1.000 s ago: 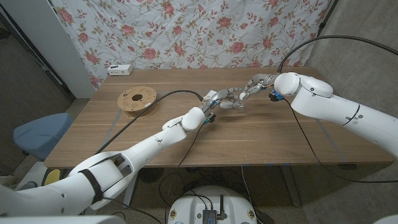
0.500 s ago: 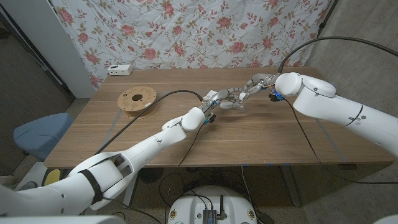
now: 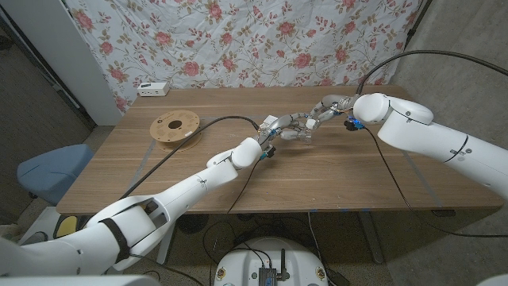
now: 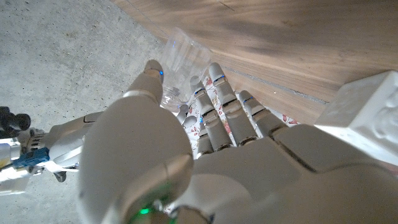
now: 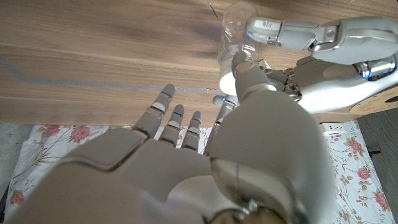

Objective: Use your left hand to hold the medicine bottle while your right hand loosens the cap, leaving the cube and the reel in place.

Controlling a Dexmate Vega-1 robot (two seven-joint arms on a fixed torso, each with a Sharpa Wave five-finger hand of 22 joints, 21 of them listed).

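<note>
I had the left hand gripping the clear medicine bottle mid-counter, well apart from the reel. The right hand's fingers closed on the cap; loosening was underway, I judged. Next: twist gently.

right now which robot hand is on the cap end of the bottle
The right robot hand: its thumb and a finger sit at the white cap, while the left robot hand grips the clear medicine bottle body.
</note>
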